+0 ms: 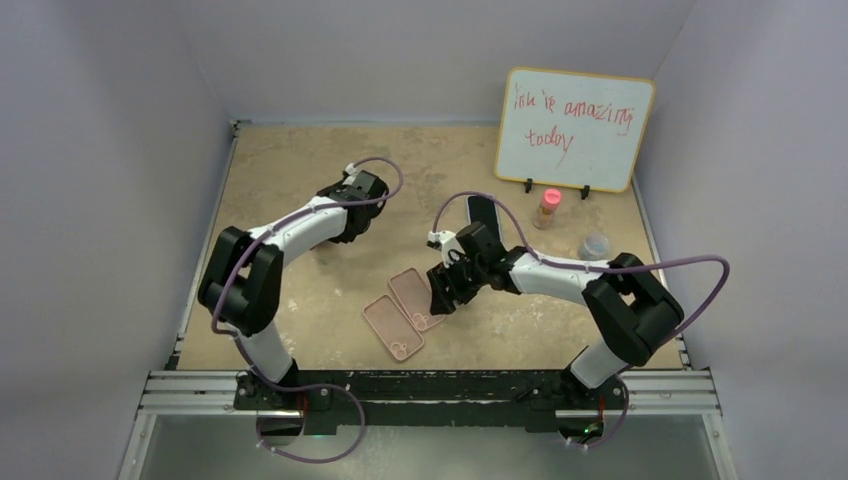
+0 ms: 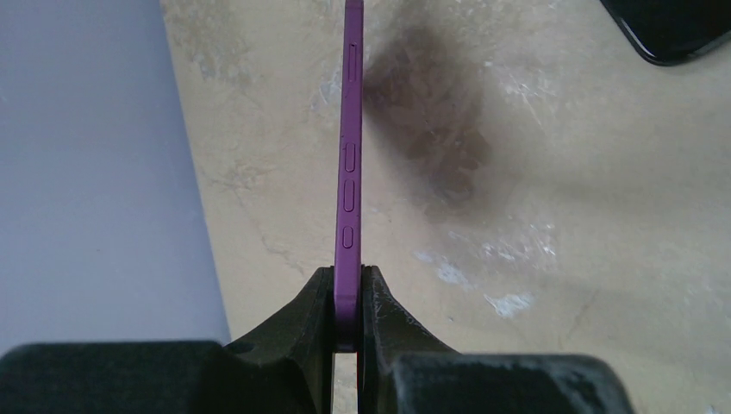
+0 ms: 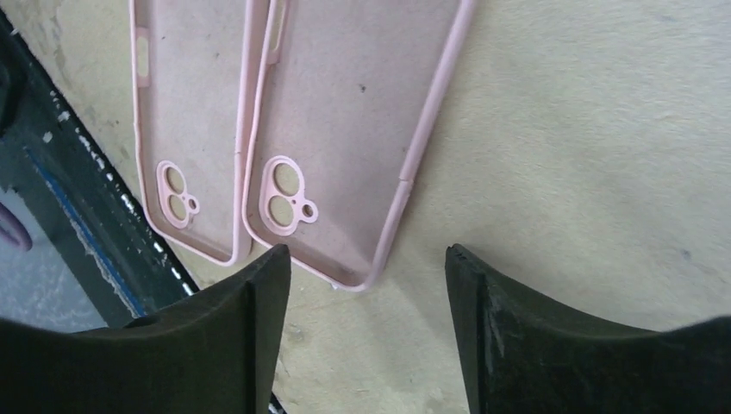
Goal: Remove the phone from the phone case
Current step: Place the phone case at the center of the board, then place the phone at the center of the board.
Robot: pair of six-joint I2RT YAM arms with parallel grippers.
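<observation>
My left gripper point(image 2: 347, 272) is shut on a purple phone point(image 2: 348, 155), held edge-on above the table with its side buttons showing. In the top view this gripper point(image 1: 348, 215) is at the left middle, with the phone hidden by it. Two empty pink phone cases lie side by side, open side up, near the front: one point(image 1: 415, 298) and one point(image 1: 393, 327). In the right wrist view they are the right case point(image 3: 353, 112) and the left case point(image 3: 185, 121). My right gripper point(image 3: 366, 254) is open and empty just above the right case's camera-hole corner; it also shows in the top view point(image 1: 441, 297).
A black phone point(image 1: 485, 212) lies on the table behind the right gripper and shows in the left wrist view point(image 2: 672, 30). A whiteboard point(image 1: 573, 128), a pink-capped bottle point(image 1: 548, 208) and a clear cup point(image 1: 594, 245) stand at the back right. The metal rail point(image 1: 430, 385) runs along the front.
</observation>
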